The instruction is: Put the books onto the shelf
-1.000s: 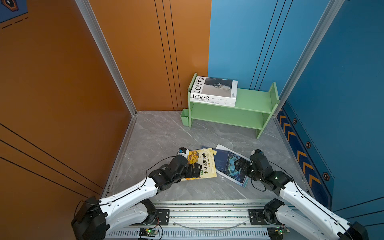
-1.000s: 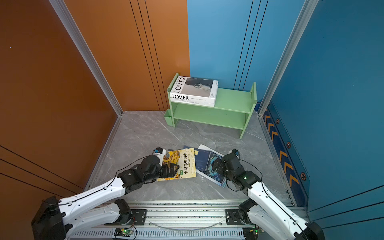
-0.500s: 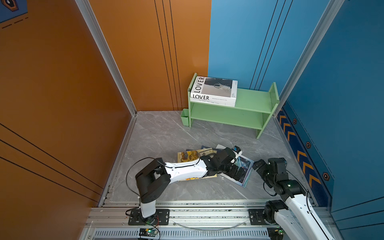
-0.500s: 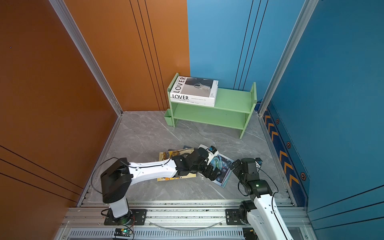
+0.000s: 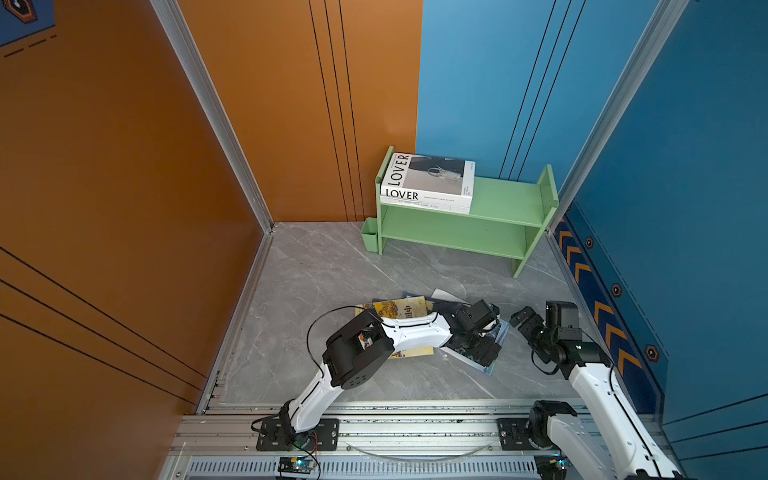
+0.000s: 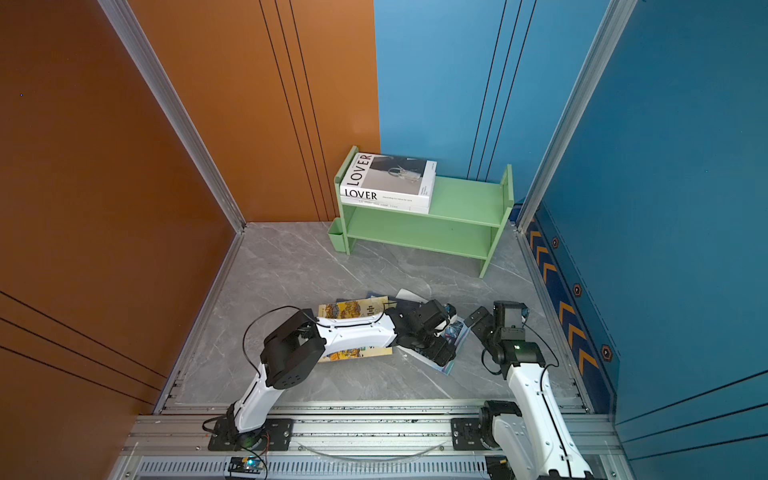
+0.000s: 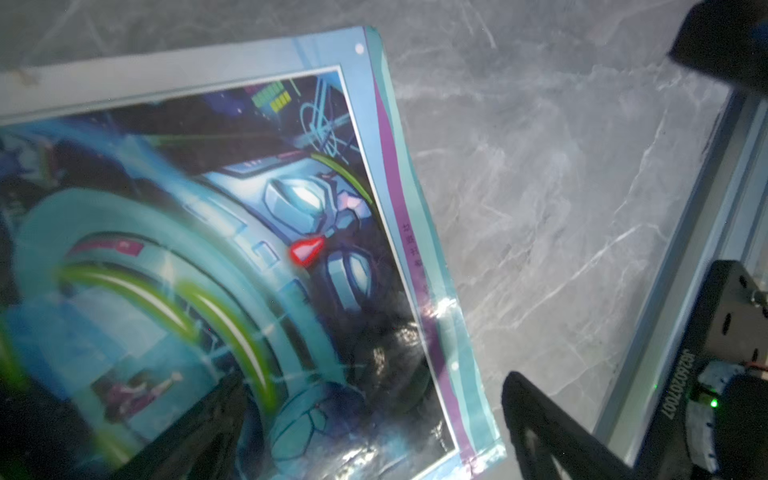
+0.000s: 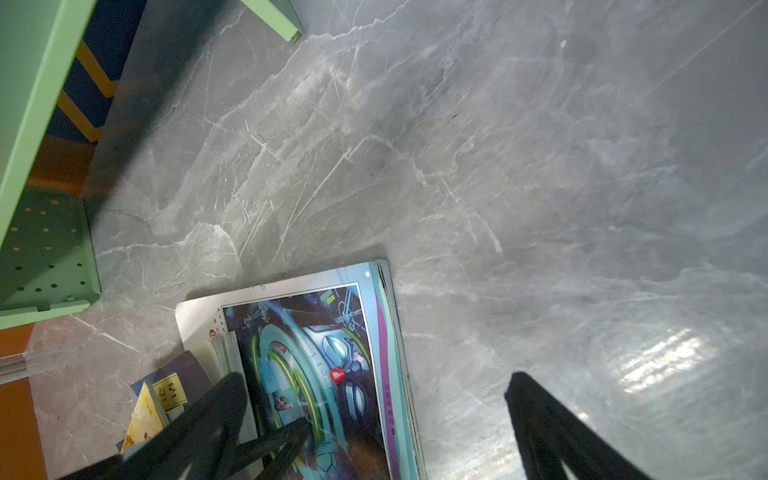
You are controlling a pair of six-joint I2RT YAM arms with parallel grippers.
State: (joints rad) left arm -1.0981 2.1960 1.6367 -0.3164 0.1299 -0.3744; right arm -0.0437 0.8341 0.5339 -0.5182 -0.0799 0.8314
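- The left end effector (image 7: pixel 370 415) hangs wide open and empty directly over the teal book (image 7: pixel 249 208). One finger (image 7: pixel 195 432) stands over the cover and its mate over bare surface (image 7: pixel 561 187), so the book's purple-striped long edge runs between them.
- The right end effector (image 5: pixel 523 323) is also spread open, with nothing in it. It sits just beside that same edge, on the side toward the surface's right edge, not touching the book. The left one is nearer and is probably the one to take the book.
- The teal book (image 5: pixel 500 332) lies flat near the front edge of the surface, right of the middle. As far as the arm lets it show, its striped edge runs roughly from far to near.
- The shelf (image 5: pixel 511 199) stands at the far edge by the far right corner, well away from the book. The LOVER book (image 5: pixel 428 178) lies on the left end of its top tier.
- In both top views the left arm hides most of the pile, with only the yellow book (image 6: pixel 353 309) showing well.
- The right wrist view shows a navy book partly over the teal one.
- The left wrist view alone shows the fingers straddling the edge.
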